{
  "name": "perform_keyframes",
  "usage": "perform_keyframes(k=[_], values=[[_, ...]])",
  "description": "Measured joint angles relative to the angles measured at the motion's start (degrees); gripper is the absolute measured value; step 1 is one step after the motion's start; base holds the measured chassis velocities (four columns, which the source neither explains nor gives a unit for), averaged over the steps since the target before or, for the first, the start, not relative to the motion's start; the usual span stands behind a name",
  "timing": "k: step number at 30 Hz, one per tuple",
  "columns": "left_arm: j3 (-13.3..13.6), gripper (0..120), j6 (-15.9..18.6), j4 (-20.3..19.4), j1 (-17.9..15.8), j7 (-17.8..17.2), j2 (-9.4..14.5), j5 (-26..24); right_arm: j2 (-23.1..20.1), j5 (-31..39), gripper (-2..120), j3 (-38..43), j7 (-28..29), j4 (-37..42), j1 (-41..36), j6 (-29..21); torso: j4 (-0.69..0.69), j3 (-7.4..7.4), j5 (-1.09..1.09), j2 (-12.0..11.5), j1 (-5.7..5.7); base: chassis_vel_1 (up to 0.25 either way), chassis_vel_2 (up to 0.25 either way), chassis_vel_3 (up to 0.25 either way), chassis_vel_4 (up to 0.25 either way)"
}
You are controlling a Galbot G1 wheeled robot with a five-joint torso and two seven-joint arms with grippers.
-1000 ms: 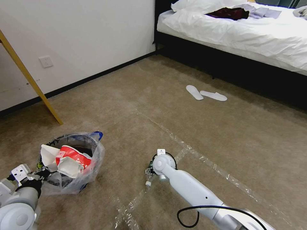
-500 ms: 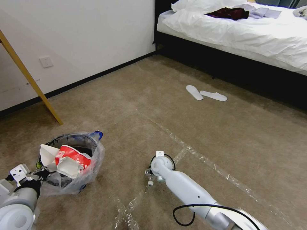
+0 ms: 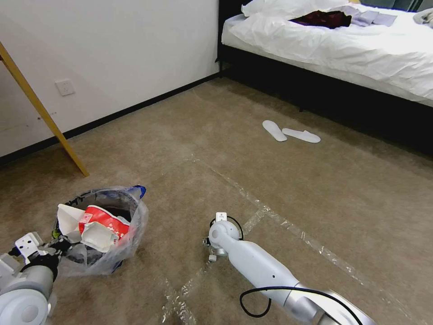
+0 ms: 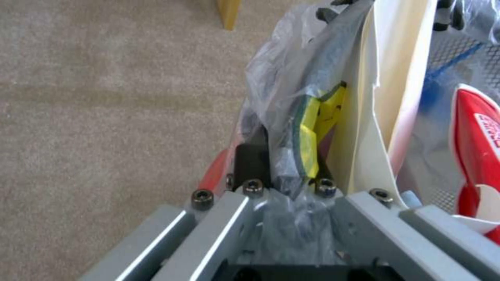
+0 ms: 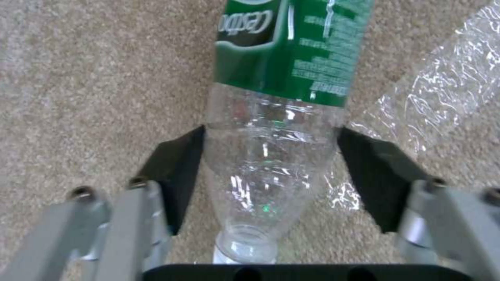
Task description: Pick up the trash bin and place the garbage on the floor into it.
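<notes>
The trash bin (image 3: 131, 225), dark with a crinkly clear bag, stands on the floor (image 3: 189, 135) at the lower left, stuffed with white paper and a red-and-white wrapper (image 3: 103, 220). My left gripper (image 3: 57, 246) is shut on its near rim; in the left wrist view the gripper (image 4: 281, 171) pinches bag and dark rim (image 4: 216, 173). My right gripper (image 3: 211, 251) reaches down to the carpet to the right of the bin. The right wrist view shows this gripper (image 5: 271, 136) closing on the garbage, a clear plastic bottle (image 5: 284, 58) with a green label, both black pads (image 5: 177, 164) at its sides.
Shiny tape lines (image 3: 288, 225) cross the carpet beside the right arm. Two white slippers (image 3: 291, 132) lie farther off, before a bed (image 3: 343, 45) with a dark base. A slanted yellow wooden leg (image 3: 43, 113) meets the floor behind the bin, near the white wall.
My right arm has shifted a little to the left, toward the bin, with its gripper closing on the bottle. The bin and my left arm have stayed put.
</notes>
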Motion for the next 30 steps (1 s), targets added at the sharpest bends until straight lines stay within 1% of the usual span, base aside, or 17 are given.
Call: perform_keyframes(k=[2, 3, 4, 5, 7, 8, 10, 11, 16, 20, 22, 24, 26, 27, 28, 29, 30], values=[[0.0, 0, 0.0, 0.0, 0.0, 0.0, 0.0, 0.0, 0.0, -0.2, 60, -0.1, -0.2, -0.2, 0.1, 0.1, 0.0, 0.0, 0.0, 0.0, 0.0, 0.0, 0.0, 0.0, 0.0], [0.0, 0, 0.0, -0.2, 0.1, 0.0, 0.0, -0.1, 0.2, -0.9, 50, -0.4, -0.9, -0.9, 0.3, 0.4, 0.0, 0.0, 0.0, 0.0, 0.0, 0.0, 0.0, 0.0, 0.0], [0.0, 0, -0.1, -0.3, 0.2, 0.1, 0.0, -0.1, 0.4, -1.6, 44, -0.7, -1.7, -1.6, 0.5, 0.8, 0.0, -0.01, 0.0, 0.0, 0.0, 0.0, 0.0, 0.0, 0.0], [0.0, 0, -0.1, -0.3, 0.2, 0.1, 0.0, -0.1, 0.4, -1.6, 44, -0.7, -1.7, -1.6, 0.5, 0.8, 0.0, -0.01, 0.0, 0.0, 0.0, 0.0, 0.0, 0.0, 0.0], [0.0, 0, -0.3, -0.4, 0.4, 0.2, -0.1, -0.2, 0.7, -2.8, 35, -0.8, -2.5, -2.4, 0.7, 1.2, 0.0, 0.0, 0.0, 0.0, 0.0, 0.0, 0.0, 0.0, 0.0], [0.0, 0, -0.3, -0.4, 0.4, 0.2, -0.1, -0.2, 0.7, -2.8, 35, -0.8, -2.5, -2.4, 0.7, 1.2, 0.0, 0.0, 0.0, 0.0, 0.0, 0.0, 0.0, 0.0, 0.0], [0.0, 0, -0.3, -0.5, 0.5, 0.2, -0.1, -0.2, 1.0, -3.7, 29, -0.9, -3.1, -2.8, 0.7, 1.5, 0.0, -0.01, 0.0, 0.0, -0.01, 0.0, 0.0, 0.0, 0.0], [0.0, 0, -0.3, -0.5, 0.5, 0.2, -0.1, -0.2, 1.0, -3.7, 29, -0.9, -3.1, -2.8, 0.7, 1.5, 0.0, -0.01, 0.0, 0.0, -0.01, 0.0, 0.0, 0.0, 0.0], [0.0, 0, -0.4, -0.6, 0.4, 0.2, -0.1, -0.2, 0.6, -4.7, 19, -1.1, -3.8, -2.5, 0.4, 1.8, 0.01, -0.01, 0.02, 0.0, 0.0, 0.0, 0.0, 0.0, 0.0], [0.0, 0, -0.4, -0.4, 0.3, 0.2, 0.0, -0.2, -0.5, -4.6, 19, -1.0, -3.5, -0.9, 0.1, 1.8, 0.01, 0.01, 0.01, 0.0, 0.0, 0.0, 0.0, 0.0, 0.0], [0.0, 0, -0.4, -0.1, 0.2, 0.2, 0.1, -0.2, -2.4, -4.0, 19, -0.6, -2.6, 2.2, -0.1, 1.6, -0.01, 0.01, 0.0, 0.0, 0.0, 0.0, 0.0, 0.0, 0.0], [0.1, 0, -0.3, 0.0, 0.1, 0.2, 0.1, -0.2, -2.9, -3.9, 19, -0.4, -2.4, 3.3, -0.1, 1.6, -0.01, 0.01, 0.0, 0.0, 0.0, 0.0, 0.0, 0.0, 0.0], [0.1, 0, -0.1, 0.3, -0.1, 0.1, 0.4, -0.2, -6.8, -3.7, 19, 0.6, -1.7, 10.6, -0.1, 2.0, 0.0, 0.01, 0.01, 0.0, 0.0, 0.0, 0.0, 0.0, 0.0], [0.1, 0, -0.1, 0.3, -0.1, 0.1, 0.4, -0.2, -6.8, -3.7, 19, 0.6, -1.7, 10.6, -0.1, 2.0, 0.0, 0.01, 0.01, 0.0, 0.0, 0.0, 0.0, 0.0, 0.0], [0.3, 0, 0.1, 0.3, -0.2, 0.0, 0.4, -0.2, -9.4, -4.3, 19, 1.8, -2.2, 15.5, 0.5, 3.2, 0.0, 0.01, 0.01, 0.0, 0.0, 0.0, 0.0, 0.0, 0.0], [0.4, 0, 0.1, 0.3, -0.3, 0.0, 0.4, -0.2, -10.5, -4.5, 19, 2.4, -2.8, 17.8, 0.8, 3.8, -0.01, 0.01, 0.01, 0.0, 0.0, 0.0, 0.0, 0.0, 0.0], [0.4, 0, 0.1, 0.3, -0.3, 0.0, 0.4, -0.2, -10.5, -4.5, 19, 2.4, -2.8, 17.8, 0.8, 3.8, -0.01, 0.01, 0.01, 0.0, 0.0, 0.0, 0.0, 0.0, 0.0]])
